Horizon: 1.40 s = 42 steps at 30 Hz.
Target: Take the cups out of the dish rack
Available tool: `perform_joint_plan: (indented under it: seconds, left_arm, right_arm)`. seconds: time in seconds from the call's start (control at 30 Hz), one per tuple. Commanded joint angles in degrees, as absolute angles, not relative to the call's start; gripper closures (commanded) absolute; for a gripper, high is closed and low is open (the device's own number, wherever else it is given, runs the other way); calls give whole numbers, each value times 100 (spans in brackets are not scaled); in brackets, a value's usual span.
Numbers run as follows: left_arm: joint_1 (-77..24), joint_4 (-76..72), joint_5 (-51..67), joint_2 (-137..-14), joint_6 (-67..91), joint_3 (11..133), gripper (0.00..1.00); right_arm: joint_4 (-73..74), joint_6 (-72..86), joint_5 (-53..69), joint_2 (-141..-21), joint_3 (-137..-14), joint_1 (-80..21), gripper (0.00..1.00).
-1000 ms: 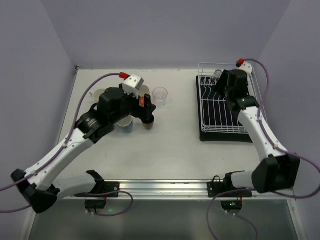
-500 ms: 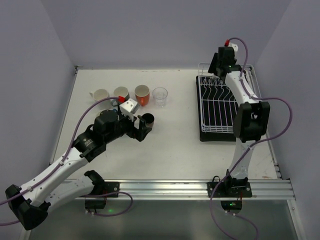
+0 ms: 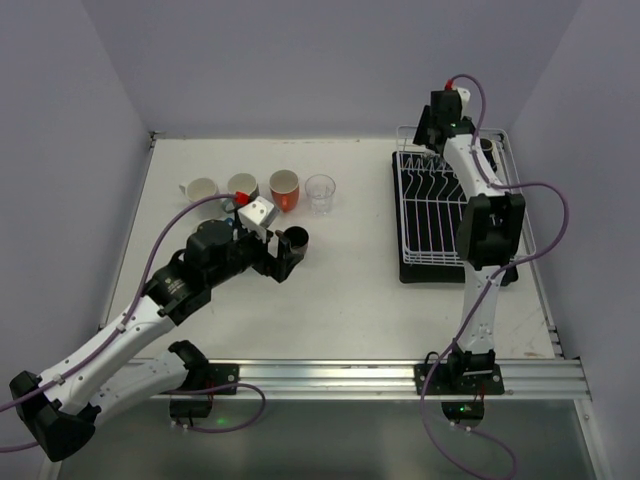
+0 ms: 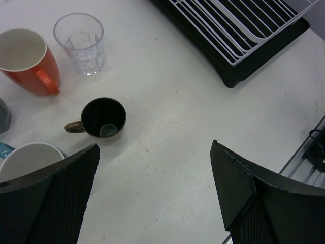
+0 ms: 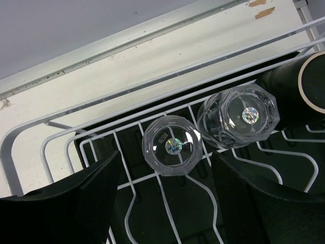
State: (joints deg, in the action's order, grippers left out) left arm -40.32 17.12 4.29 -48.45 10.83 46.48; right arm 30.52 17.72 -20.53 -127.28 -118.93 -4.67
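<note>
Clear glasses (image 5: pixel 171 145) stand inverted in the dish rack (image 5: pixel 133 133), beneath parted right jaws.

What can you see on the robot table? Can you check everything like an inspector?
Surface: white table, no spills seen.
Job's things: dish rack holds two upturned glasses and a dark cup; on the table stand a cream mug, grey mug, orange mug, clear tumbler, dark brown mug and at least two half-hidden cups.
Clutter: nothing seen.
Grippers: left gripper open above the table near the dark brown mug; right gripper open over the glasses.
Cables: purple cables run along both arms.
Surroundings: lilac walls; metal rail at the near edge.
</note>
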Motion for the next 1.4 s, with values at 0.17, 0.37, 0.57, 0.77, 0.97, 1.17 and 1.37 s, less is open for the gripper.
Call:
perform_joint_plan:
  seconds: [0.17, 0.37, 0.57, 0.77, 0.97, 1.17, 1.37]
  left_arm:
    - [-4034, 1380, 413, -4807, 914, 4649, 7]
    - [-4008, 1380, 396, -4843, 905, 4649, 7]
    - [-3973, 1362, 396, -4913, 905, 4649, 7]
    - [-3955, 1327, 413, -5027, 932, 4684, 7]
    - [-3955, 986, 815, -4983, 1536, 4693, 13]
    - [-3981, -303, 1800, -5054, 2687, 4509, 21]
    - [-4025, -1985, 2319, -5378, 3803, 4096, 31]
  right_arm:
    - [3287, 1600, -2074, -13183, -12568, -378, 31]
    - [2972, 1486, -2188, -13193, -12464, -378, 48]
    - [2172, 1319, -2206, -12438, -11673, -387, 67]
    - [1417, 1239, -2066, -11076, -10636, -483, 69]
    - [584, 2115, -1040, -8778, -8441, -589, 69]
    - [-515, 3897, 586, -6762, -5769, -975, 69]
    - [-1493, 5376, 1836, -4801, -3772, -1731, 70]
